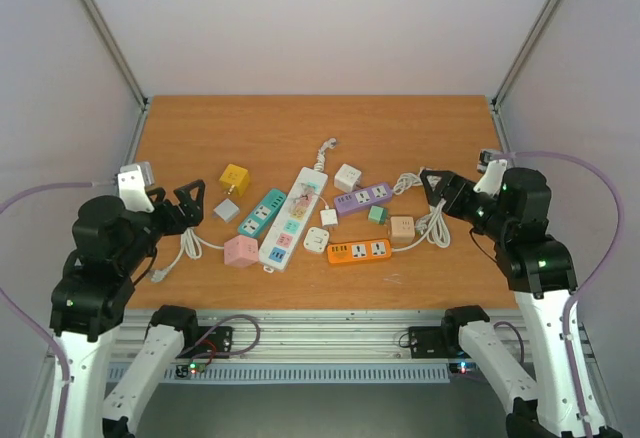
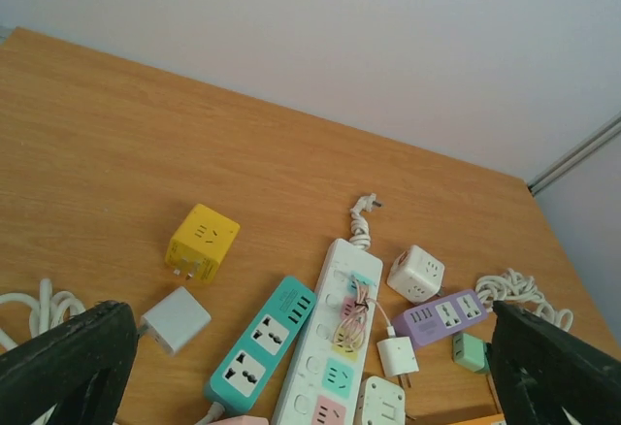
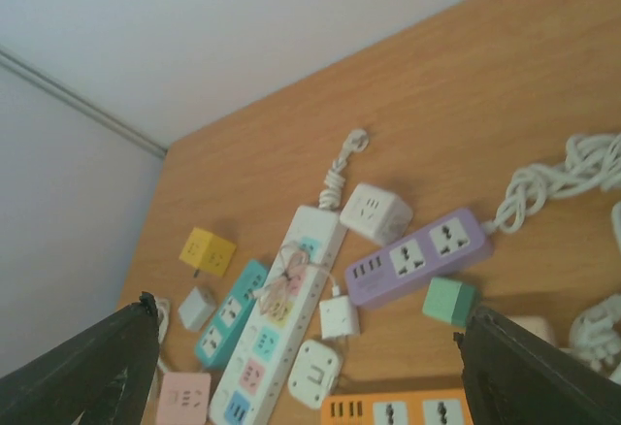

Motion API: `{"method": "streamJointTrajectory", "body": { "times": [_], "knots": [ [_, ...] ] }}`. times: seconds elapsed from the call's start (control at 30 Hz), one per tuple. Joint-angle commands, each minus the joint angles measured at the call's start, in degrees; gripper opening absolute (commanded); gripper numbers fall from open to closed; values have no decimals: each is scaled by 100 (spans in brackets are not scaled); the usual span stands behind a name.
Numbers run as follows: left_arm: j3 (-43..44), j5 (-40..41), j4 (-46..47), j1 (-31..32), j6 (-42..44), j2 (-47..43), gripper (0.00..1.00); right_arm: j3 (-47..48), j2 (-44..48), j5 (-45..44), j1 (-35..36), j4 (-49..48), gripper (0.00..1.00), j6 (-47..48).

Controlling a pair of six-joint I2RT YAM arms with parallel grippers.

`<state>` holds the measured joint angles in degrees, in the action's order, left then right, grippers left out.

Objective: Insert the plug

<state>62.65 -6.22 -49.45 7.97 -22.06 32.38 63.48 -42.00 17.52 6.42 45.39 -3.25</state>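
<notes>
A long white power strip (image 1: 293, 216) lies mid-table, with a coiled pink cable (image 2: 355, 319) resting on it. The cable runs to a small white charger plug (image 1: 329, 216), also in the left wrist view (image 2: 396, 355) and the right wrist view (image 3: 339, 316). My left gripper (image 1: 180, 203) is open and empty above the table's left side, its fingers (image 2: 68, 367) wide apart. My right gripper (image 1: 438, 190) is open and empty at the right, its fingers (image 3: 543, 376) wide apart. Neither gripper touches anything.
Beside the white strip lie a teal strip (image 1: 261, 212), a purple strip (image 1: 362, 198) and an orange strip (image 1: 359, 251). Around them are a yellow cube (image 1: 234, 179), pink cube (image 1: 241, 251), white cube (image 1: 347, 176), green cube (image 1: 377, 214), beige cube (image 1: 402, 226), grey adapter (image 1: 227, 210), and white cords (image 1: 436, 226).
</notes>
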Motion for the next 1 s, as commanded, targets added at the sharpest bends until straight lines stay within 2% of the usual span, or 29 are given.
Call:
{"method": "streamJointTrajectory", "body": {
  "times": [0.0, 0.17, 0.43, 0.53, 0.63, 0.77, 0.87, 0.97],
  "knots": [
    [-161, -31, 526, -80, -88, 5, 99, -340, 203, 761, -205, -99, 85, -415],
    [-364, -563, 872, -111, -229, 168, 99, -810, 218, 711, -221, 39, 85, -631],
    [-623, -471, 930, -128, -639, 385, 99, -1182, -121, 490, -234, 711, 83, -750],
    [-950, -820, 1289, -131, -648, 309, 99, -1317, -312, 292, -218, 872, 83, -902],
    [-1112, -1121, 1454, -133, -533, 391, 99, -1297, -688, -166, -84, 1114, 83, -983],
    [-1278, -1501, 1760, -136, -581, 671, 99, -1242, -1322, -1294, 552, 1278, 84, -1256],
    [-1328, -1833, 2005, -138, -606, 963, 99, -1197, -2043, -1809, 1049, 996, 85, -1382],
    [-1302, -1840, 2060, -137, -615, 1203, 99, -1071, -2717, -2235, 1352, 743, 88, -1457]
  ]
}}
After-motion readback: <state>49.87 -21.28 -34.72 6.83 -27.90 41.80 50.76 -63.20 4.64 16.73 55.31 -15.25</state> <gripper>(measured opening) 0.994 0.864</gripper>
